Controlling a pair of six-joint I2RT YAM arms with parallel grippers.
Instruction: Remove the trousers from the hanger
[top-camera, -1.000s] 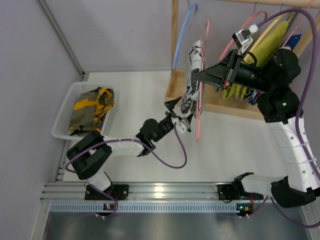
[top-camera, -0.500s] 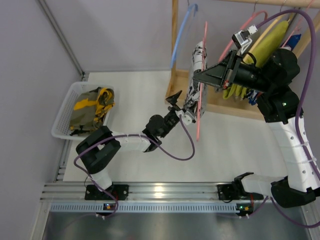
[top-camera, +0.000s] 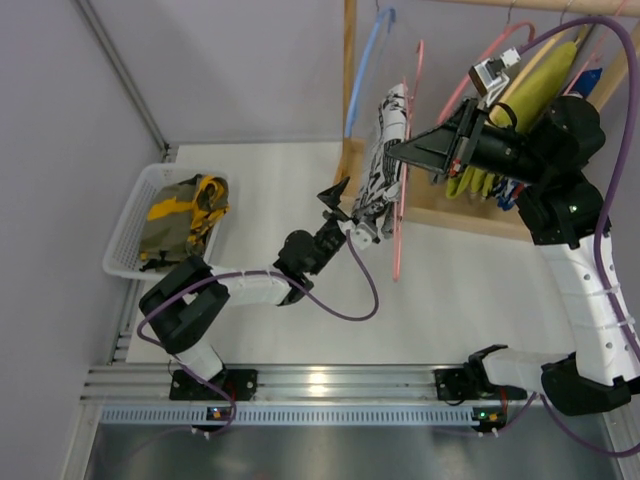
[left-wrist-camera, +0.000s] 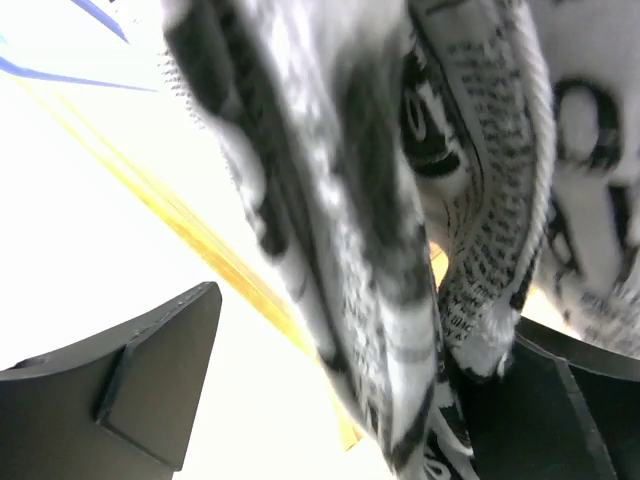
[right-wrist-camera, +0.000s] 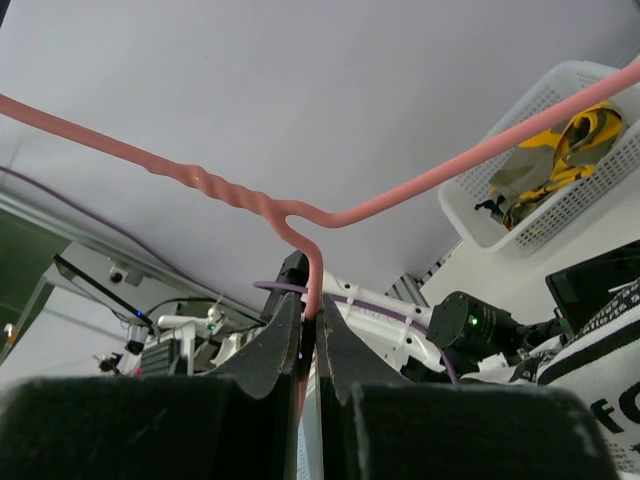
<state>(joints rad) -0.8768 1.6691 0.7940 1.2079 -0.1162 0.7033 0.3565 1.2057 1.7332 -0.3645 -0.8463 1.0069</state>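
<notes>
The trousers (top-camera: 383, 160), black-and-white print, hang on the thin pink-red hanger (top-camera: 400, 235) in front of the rack. My right gripper (top-camera: 397, 152) is shut on the hanger's twisted neck (right-wrist-camera: 312, 290), holding it off the rail. My left gripper (top-camera: 348, 212) is open at the trousers' lower end. In the left wrist view the trousers (left-wrist-camera: 400, 200) hang between my two fingers, against the right finger (left-wrist-camera: 545, 410) and apart from the left finger (left-wrist-camera: 150, 380). The trousers' edge also shows in the right wrist view (right-wrist-camera: 600, 400).
A wooden rack (top-camera: 350, 90) stands at the back with a light blue hanger (top-camera: 368, 65), a thicker salmon-pink hanger (top-camera: 480, 65) and yellow-olive clothes (top-camera: 535, 90). A white basket (top-camera: 128, 222) with olive-and-yellow clothing sits at the left.
My left gripper has shifted slightly left at the trousers' lower end, still open. The hanger and trousers have swung a little and hang more slanted. The right gripper keeps its hold.
</notes>
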